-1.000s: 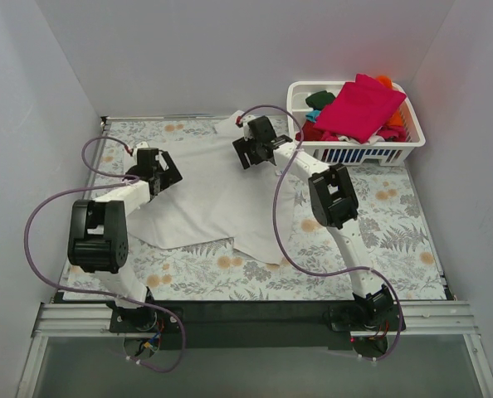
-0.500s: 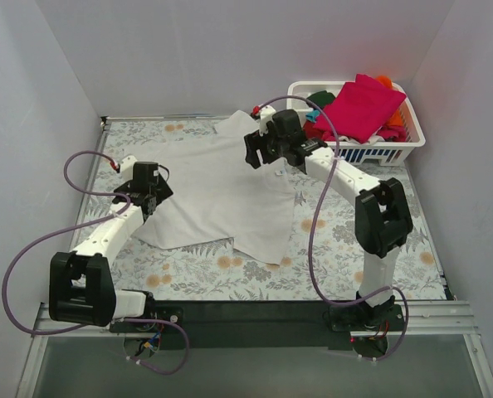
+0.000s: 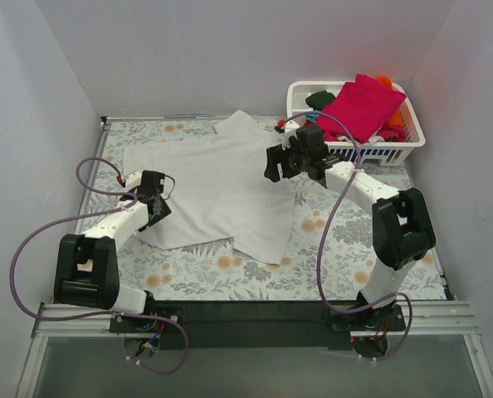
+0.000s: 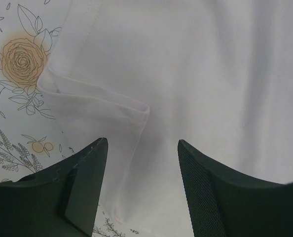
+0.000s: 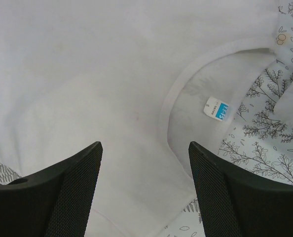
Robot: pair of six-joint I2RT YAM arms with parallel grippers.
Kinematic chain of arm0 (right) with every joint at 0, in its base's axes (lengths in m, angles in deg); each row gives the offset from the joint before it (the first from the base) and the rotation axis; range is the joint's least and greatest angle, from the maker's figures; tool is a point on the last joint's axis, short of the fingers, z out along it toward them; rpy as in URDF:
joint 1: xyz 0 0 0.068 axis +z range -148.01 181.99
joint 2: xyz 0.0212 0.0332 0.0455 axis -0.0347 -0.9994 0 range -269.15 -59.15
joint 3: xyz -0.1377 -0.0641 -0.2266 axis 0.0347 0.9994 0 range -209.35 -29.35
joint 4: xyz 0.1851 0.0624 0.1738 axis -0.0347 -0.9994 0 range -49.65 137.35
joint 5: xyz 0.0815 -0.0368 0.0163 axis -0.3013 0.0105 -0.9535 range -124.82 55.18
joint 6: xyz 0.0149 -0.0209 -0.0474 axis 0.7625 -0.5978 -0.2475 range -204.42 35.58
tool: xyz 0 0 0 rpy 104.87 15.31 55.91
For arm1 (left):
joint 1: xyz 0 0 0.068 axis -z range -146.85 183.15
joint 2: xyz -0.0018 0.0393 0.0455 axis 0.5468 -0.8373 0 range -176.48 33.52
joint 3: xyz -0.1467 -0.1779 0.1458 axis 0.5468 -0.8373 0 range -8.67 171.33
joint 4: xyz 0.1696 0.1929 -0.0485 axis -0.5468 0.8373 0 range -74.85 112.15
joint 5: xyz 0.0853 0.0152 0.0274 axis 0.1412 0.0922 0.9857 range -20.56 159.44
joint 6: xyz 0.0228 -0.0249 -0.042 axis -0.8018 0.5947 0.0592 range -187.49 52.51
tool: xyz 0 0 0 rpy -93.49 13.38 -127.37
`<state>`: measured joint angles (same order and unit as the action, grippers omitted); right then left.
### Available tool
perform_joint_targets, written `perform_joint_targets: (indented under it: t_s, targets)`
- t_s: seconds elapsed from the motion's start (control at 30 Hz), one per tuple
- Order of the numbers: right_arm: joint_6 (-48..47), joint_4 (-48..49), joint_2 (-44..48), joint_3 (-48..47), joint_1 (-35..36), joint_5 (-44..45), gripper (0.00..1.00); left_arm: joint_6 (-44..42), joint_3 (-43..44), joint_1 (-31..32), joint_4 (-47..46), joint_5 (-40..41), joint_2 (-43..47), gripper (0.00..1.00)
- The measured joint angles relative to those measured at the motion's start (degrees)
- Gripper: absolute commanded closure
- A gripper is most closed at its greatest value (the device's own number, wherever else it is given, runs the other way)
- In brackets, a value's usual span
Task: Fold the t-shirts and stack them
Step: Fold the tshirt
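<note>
A large white t-shirt (image 3: 213,186) lies spread on the flower-patterned table (image 3: 358,230). My left gripper (image 3: 157,211) is low over its left edge. In the left wrist view the jaws (image 4: 142,143) stand apart above a folded hem corner (image 4: 136,106), with nothing pinched between them. My right gripper (image 3: 273,164) hovers at the shirt's right side. Its jaws (image 5: 145,145) are wide apart over the cloth, just beside the collar (image 5: 186,79) with its blue size label (image 5: 218,109). More t-shirts fill the basket: magenta (image 3: 358,104) on top, with dark green (image 3: 319,99), orange (image 3: 385,81) and red (image 3: 313,133).
The white slatted basket (image 3: 363,152) stands at the back right, close behind my right arm. Grey walls close in the table on the left, back and right. Purple cables loop off both arms. Bare tablecloth shows along the near edge and on the right.
My left gripper has slid toward the near side along the shirt's left edge, and its jaws have narrowed. My right gripper has risen higher above the shirt and shifted slightly right.
</note>
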<state>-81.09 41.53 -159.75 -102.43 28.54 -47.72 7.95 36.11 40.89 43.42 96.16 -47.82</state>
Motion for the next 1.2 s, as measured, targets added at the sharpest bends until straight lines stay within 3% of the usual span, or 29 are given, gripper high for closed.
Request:
perform_joint_targets:
  t_s: [0.5, 0.8, 1.2]
  targets:
    - [1.01, 2.67, 2.03, 2.73, -1.33, -1.51, 0.36, -1.11, 0.0, -0.17, -0.94, 0.55, -4.83, 0.58]
    - [1.03, 3.02, 2.03, 2.75, -1.73, -2.14, 0.37, -1.68, 0.0, -0.57, -1.66, 0.66, -4.81, 0.77]
    - [1.03, 3.02, 2.03, 2.75, -1.79, -2.34, 0.37, -1.75, 0.0, -0.57, -1.68, 0.92, -4.83, 0.77]
